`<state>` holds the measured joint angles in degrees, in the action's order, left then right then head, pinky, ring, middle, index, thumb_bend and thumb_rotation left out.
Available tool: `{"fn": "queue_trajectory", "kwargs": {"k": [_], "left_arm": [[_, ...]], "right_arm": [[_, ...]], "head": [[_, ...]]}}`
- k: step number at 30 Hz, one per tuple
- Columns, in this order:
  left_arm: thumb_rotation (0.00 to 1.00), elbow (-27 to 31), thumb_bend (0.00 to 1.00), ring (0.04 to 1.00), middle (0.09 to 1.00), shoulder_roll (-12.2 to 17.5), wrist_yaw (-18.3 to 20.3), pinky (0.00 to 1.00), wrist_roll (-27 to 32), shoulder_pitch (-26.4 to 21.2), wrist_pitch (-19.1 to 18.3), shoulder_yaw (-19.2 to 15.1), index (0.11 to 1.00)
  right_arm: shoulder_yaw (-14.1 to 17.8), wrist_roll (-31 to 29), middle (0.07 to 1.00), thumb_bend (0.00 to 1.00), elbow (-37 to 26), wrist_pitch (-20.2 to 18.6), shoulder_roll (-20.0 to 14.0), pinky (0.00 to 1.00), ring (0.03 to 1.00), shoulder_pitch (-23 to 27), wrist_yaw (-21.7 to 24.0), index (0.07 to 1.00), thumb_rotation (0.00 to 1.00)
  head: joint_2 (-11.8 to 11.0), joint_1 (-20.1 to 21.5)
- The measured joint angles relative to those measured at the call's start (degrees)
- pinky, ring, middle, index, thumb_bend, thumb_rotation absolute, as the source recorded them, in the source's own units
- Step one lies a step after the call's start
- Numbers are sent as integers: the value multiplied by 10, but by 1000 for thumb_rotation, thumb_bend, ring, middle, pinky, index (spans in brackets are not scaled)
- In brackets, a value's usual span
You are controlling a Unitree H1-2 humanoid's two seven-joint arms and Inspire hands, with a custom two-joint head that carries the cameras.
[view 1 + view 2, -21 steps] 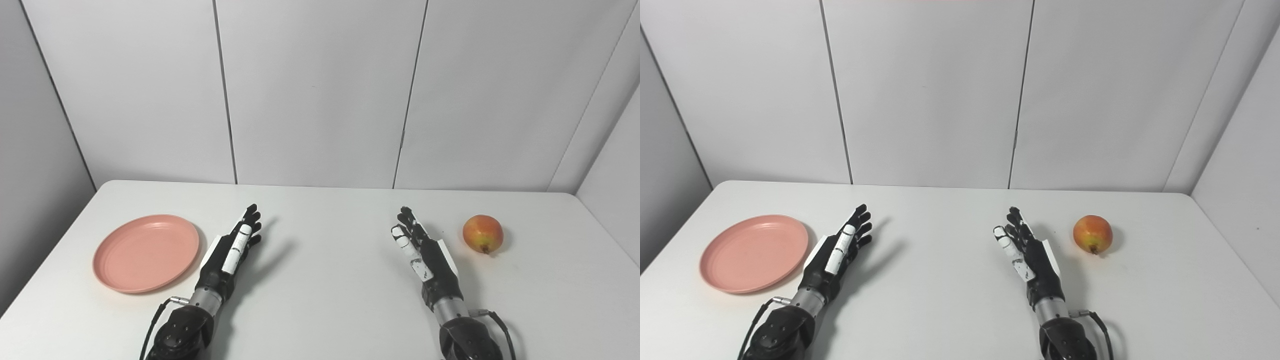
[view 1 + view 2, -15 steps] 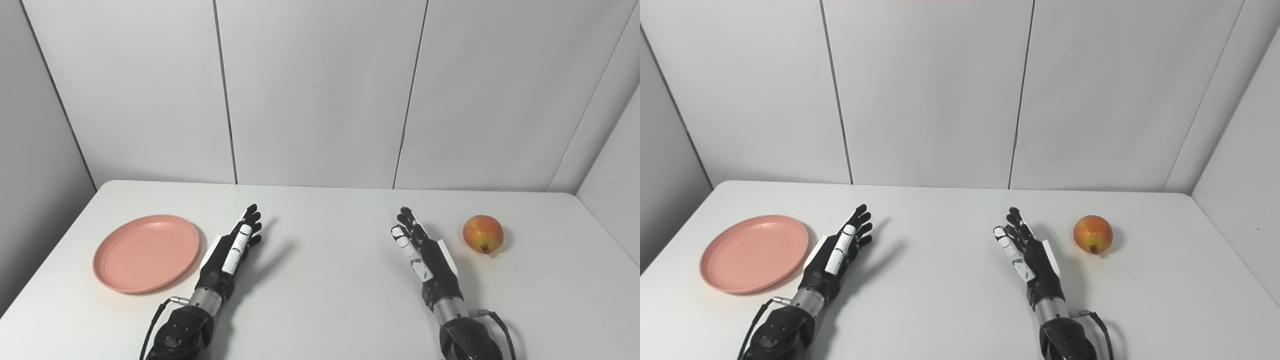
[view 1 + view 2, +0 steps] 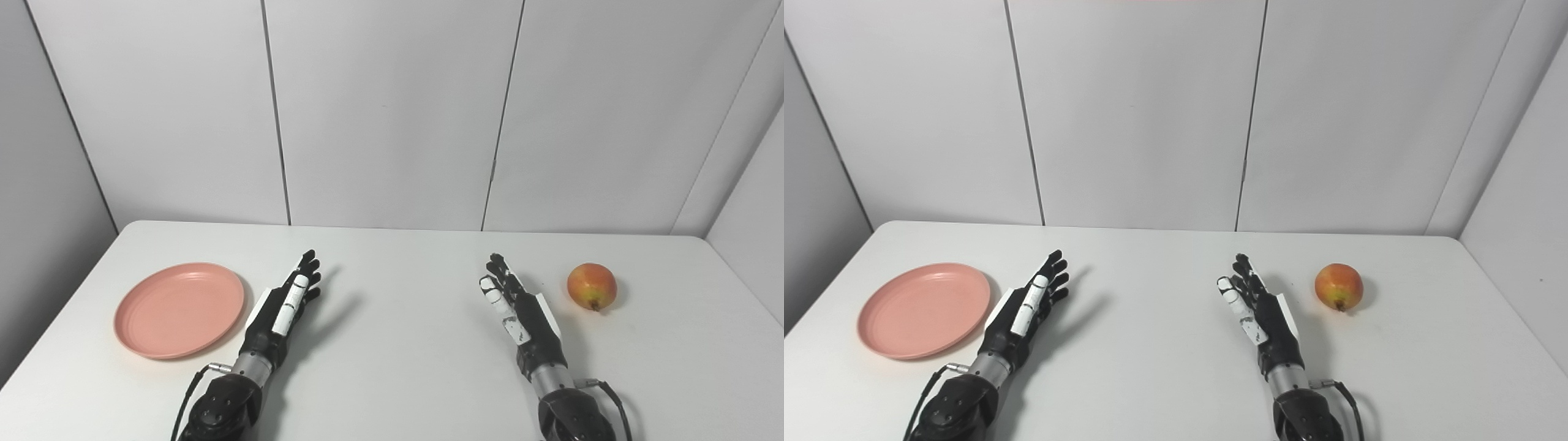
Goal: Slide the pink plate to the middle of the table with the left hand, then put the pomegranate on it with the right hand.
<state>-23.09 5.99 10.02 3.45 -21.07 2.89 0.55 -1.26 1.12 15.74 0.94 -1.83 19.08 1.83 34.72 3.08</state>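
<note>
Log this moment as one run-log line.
left robot hand: open, beside pink plate | right robot hand: open | pomegranate: on table, right | plate: not yet centred

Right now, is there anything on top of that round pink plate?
No. The round pink plate lies bare on the white table; its whole upper face shows. What lies under it is hidden.

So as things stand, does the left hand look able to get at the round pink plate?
Probably yes. The left hand lies open just right of the round pink plate, near its rim, with only bare white table between them. Nothing is on the plate or in the way.
</note>
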Motion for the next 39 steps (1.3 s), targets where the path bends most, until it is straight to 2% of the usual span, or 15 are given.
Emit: {"fn": "queue_trajectory", "kwargs": {"k": [18, 22, 24, 26, 29, 31, 36, 39], "left_arm": [[1000, 0, 538, 971, 987, 1, 0, 936, 0, 0, 0, 3, 988], [1000, 0, 537, 971, 988, 3, 0, 940, 0, 0, 0, 5, 989], [1000, 0, 545, 970, 987, 2, 0, 938, 0, 0, 0, 6, 990], [1000, 0, 553, 969, 986, 2, -1, 936, 0, 0, 0, 7, 990], [1000, 0, 548, 970, 986, -2, -4, 935, 0, 0, 0, 8, 992], [1000, 0, 542, 974, 988, -5, -7, 937, -1, 0, 0, 9, 992], [1000, 0, 528, 975, 988, -13, -20, 935, -2, 0, 0, 14, 988], [1000, -2, 524, 965, 980, -15, -31, 921, -13, 0, 2, 19, 976]], "right_arm": [[-1, 1, 946, 581, -3, -13, 0, 929, 926, 0, 0, 945, 806], [-1, 1, 947, 598, -2, -13, -1, 929, 930, 0, 0, 944, 795], [0, 0, 952, 607, -3, -14, -1, 933, 936, 0, 0, 946, 789], [1, -1, 958, 612, -3, -17, -3, 944, 941, 0, 0, 953, 783], [4, -7, 960, 613, -5, -19, -8, 951, 940, -1, 4, 957, 774], [5, -13, 969, 628, -6, -19, -13, 963, 947, -2, 8, 968, 778], [9, -24, 981, 632, -5, -19, -26, 979, 959, -5, 22, 981, 764], [11, -27, 978, 608, -4, -18, -31, 967, 954, -6, 28, 977, 775]], "head": [[1, -1], [0, -11], [-1, -21], [-5, -53], [-8, -68], [-15, -97], [-21, -124], [-37, -155]]}}
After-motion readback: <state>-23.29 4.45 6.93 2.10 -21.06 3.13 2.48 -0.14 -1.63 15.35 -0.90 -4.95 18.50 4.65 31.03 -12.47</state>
